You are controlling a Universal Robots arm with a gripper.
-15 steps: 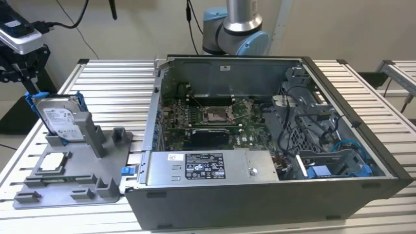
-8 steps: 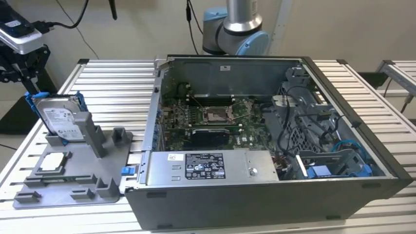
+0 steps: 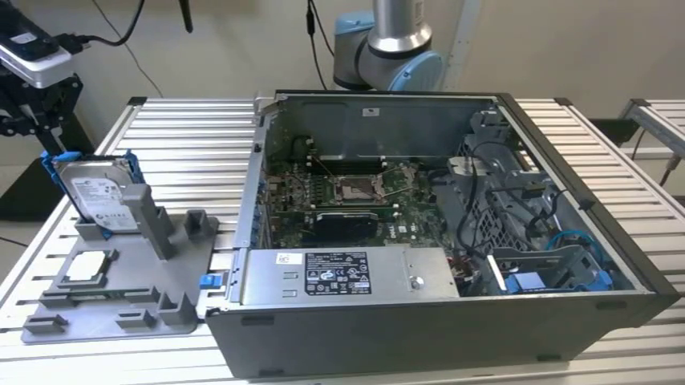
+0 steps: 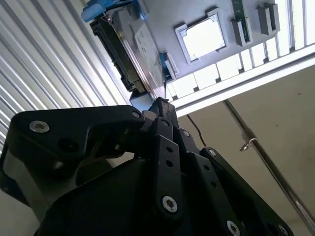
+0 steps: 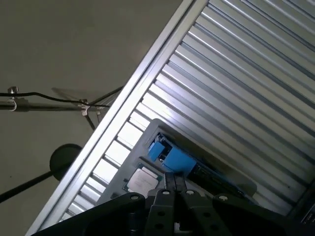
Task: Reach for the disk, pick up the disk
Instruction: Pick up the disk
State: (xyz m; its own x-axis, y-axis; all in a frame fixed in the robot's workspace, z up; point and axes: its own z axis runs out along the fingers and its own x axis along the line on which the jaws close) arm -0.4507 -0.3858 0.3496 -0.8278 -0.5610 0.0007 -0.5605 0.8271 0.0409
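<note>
1. I found the disk standing on edge in the grey holder on the slatted table, at the exterior view's left, not lifted
2. In the first wrist view the gripper hung near the disk's blue frame, with no contact that I could see
3. Its fingers looked pressed together, gripping nothing
4. I judged the reach well advanced; the grasp and lift were not yet done

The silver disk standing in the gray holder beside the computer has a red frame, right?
Not red: the frame is blue. The exterior view shows the silver disk standing in the gray holder beside the computer, with a blue frame around it.
</note>
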